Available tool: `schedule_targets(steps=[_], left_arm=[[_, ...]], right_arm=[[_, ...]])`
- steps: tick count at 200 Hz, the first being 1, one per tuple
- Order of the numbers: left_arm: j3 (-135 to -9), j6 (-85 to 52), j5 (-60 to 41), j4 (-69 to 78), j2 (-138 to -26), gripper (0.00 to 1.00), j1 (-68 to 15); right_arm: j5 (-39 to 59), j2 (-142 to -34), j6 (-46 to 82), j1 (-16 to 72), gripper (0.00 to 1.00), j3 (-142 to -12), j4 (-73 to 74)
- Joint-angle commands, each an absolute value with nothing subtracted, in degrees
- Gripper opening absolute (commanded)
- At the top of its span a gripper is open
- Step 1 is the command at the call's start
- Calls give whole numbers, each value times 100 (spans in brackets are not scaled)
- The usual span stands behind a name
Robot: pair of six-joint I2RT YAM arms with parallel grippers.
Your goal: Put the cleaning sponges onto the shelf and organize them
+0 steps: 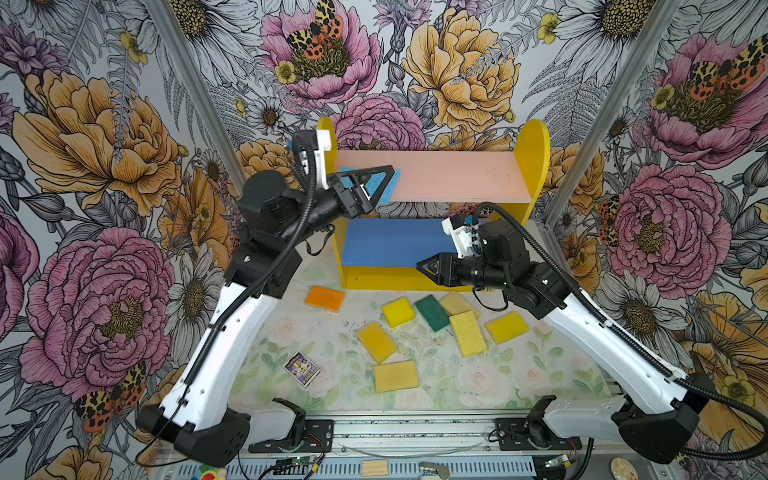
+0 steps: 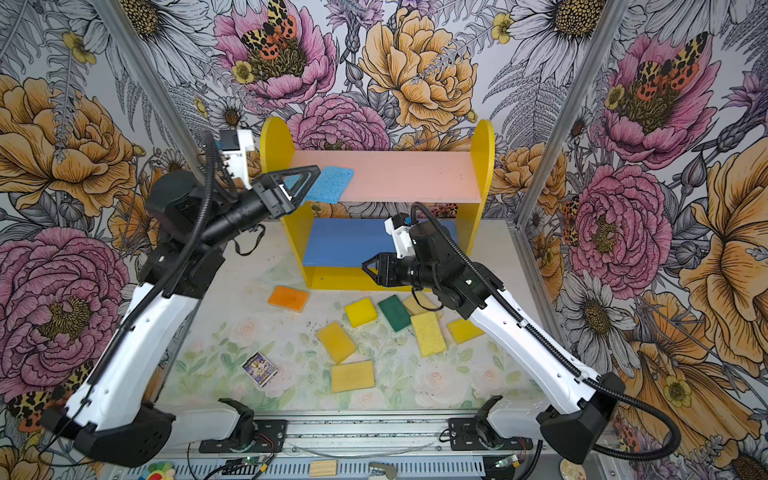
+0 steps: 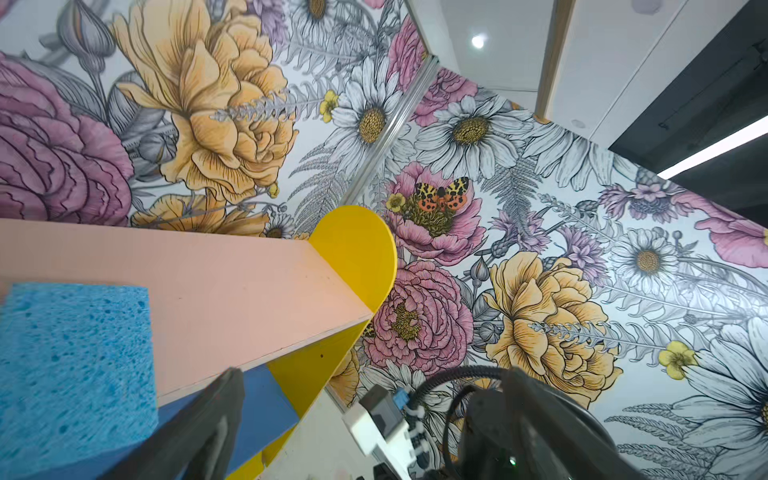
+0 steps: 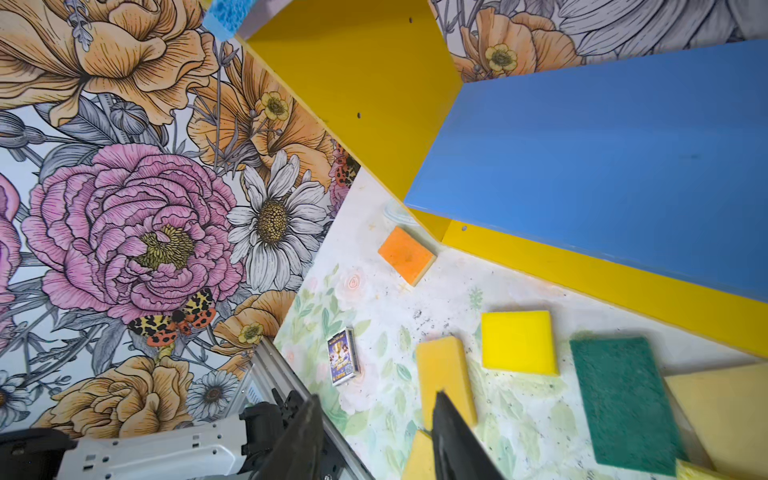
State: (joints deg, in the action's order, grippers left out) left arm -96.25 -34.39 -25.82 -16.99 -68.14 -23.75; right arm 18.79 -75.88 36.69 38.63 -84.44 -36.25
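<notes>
While the light blue sponge (image 1: 388,189) lies on the pink board (image 1: 457,176): step in hand judged to be the left arm's release and retreat.
Top views, left gripper (image 1: 382,185): released, jaws spread wide at the board's left end. The sponge lies flat there and does not look pinched.
Top views, shelf (image 2: 484,141): blue board (image 2: 345,245) bare where visible.
Top views, table (image 1: 457,399): eight sponges lie loose in front of the shelf, among them an orange sponge (image 1: 325,298) and a dark green sponge (image 1: 432,312).
Top views, right gripper (image 2: 366,266): held before the shelf's lower front, above the table.
Left wrist, light blue sponge (image 3: 75,353): overhangs the pink board's (image 3: 249,291) front edge, with one finger (image 3: 208,428) close by its corner.
Left wrist, advice: draw back straight and level, jaws wide, so no finger drags the overhanging sponge off. A push further in would seat it better.
Right wrist, right gripper (image 4: 378,399): jaws part-way apart, nothing between them, over an amber sponge (image 4: 444,374).
Right wrist, advice: widen before descending and take that sponge across its short side. Clear the bright yellow sponge (image 4: 517,343) beside it.
</notes>
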Motion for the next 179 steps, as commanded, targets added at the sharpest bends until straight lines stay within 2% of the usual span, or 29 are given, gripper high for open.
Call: schedule_targets(steps=[1, 15, 26, 42, 73, 81, 113, 179], left_arm=[[-9066, -2926, -1800, -2982, -6056, 89, -2295], [-8675, -2853, -1576, -3497, -5712, 80, -2130], [-8324, -2976, -1692, -3569, -5517, 66, -1882], [-8009, -3111, -1975, -3544, -5436, 56, -1553], [-7650, -3320, -2641, -3143, -5677, 21, -937], [-7547, -3474, -2872, -2878, -5730, 16, -748], [-7423, -3801, -3291, -2303, -6003, 14, -388], [-7592, -3893, -3396, -2040, -6427, 14, -365]], right_arm=[[2085, -8011, 3473, 3928, 38, -9133, -3124], [2097, -8407, 3366, 3929, 32, -9616, -3104], [2139, -8711, 3327, 3928, 23, -9964, -3105], [2250, -9152, 3325, 3929, 10, -10471, -3116], [2355, -9784, 3331, 3928, 4, -11267, -3120], [2379, -9901, 3325, 3920, 4, -11418, -3120], [2366, -10229, 3346, 3885, 1, -11787, -3129], [2545, -10637, 3426, 3642, 1, -12314, -3130]])
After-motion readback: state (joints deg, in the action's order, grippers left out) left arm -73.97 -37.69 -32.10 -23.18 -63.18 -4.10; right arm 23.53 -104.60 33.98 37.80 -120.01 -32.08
